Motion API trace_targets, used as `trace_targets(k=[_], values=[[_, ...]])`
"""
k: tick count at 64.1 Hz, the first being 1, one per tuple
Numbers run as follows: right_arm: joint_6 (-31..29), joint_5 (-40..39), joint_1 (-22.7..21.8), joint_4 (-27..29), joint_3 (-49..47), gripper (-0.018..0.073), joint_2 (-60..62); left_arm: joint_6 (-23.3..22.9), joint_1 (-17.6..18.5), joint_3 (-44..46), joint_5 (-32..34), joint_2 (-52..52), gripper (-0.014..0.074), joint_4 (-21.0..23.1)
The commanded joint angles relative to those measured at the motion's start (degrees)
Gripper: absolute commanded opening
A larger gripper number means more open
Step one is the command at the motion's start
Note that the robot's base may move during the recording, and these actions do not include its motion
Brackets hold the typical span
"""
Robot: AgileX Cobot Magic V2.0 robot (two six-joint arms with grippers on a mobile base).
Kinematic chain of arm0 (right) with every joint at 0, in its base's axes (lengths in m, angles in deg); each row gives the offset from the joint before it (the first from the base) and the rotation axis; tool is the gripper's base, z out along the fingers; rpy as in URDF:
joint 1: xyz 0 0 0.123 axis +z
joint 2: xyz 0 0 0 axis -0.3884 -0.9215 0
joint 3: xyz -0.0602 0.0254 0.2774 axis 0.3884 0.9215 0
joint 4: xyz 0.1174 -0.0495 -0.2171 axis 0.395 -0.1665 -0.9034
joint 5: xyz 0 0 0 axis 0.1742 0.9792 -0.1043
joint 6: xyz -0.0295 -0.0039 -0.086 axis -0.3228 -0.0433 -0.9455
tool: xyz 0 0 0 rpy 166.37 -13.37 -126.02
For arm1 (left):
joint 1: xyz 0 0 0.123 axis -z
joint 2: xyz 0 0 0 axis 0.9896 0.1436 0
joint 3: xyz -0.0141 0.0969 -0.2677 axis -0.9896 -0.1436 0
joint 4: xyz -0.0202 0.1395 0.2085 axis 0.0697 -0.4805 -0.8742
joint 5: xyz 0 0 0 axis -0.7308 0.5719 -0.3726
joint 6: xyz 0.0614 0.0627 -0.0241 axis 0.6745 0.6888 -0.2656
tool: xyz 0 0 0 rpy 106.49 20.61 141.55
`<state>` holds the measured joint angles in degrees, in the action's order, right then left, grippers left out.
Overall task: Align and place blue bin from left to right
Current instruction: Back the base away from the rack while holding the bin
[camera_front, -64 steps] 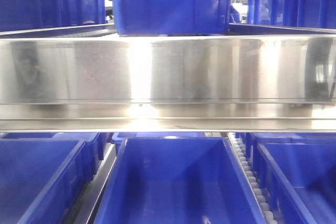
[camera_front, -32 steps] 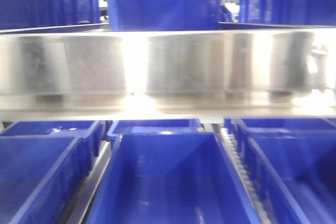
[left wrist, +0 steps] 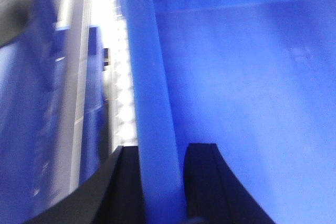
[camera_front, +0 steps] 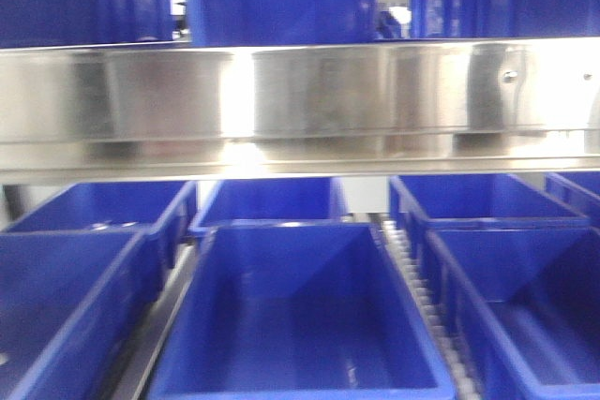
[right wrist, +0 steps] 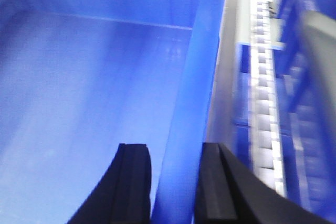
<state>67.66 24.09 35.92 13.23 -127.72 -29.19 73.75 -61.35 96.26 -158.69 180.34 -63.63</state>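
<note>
Below the steel shelf rail [camera_front: 300, 105], the blue bin [camera_front: 300, 325] sat centred, its side walls clamped by the left gripper [left wrist: 160, 182] and right gripper [right wrist: 176, 182], while the rail had climbed in view and the bin's near rim appeared, suggesting repositioning under way.

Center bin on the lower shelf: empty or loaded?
Empty. The center bin shows a bare floor in the front view. Both wrist views, though blurred, show only plain blue interior.

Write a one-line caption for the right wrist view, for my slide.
Right hand grips the side wall of a blue bin, next to a roller track.
</note>
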Motion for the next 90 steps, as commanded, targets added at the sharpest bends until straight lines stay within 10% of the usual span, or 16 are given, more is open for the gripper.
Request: trace_targets(k=[1,90], values=[[-1.77,-6.57,0.28,-0.26,-0.88,-0.0073,1.50,1.21,0.47,0.69,4.17,-1.57,-0.0010,-0.32],[-1.77,-6.57,0.28,-0.26,-0.88,-0.0073,1.50,1.21,0.47,0.69,4.17,-1.57,-0.0010,-0.32]])
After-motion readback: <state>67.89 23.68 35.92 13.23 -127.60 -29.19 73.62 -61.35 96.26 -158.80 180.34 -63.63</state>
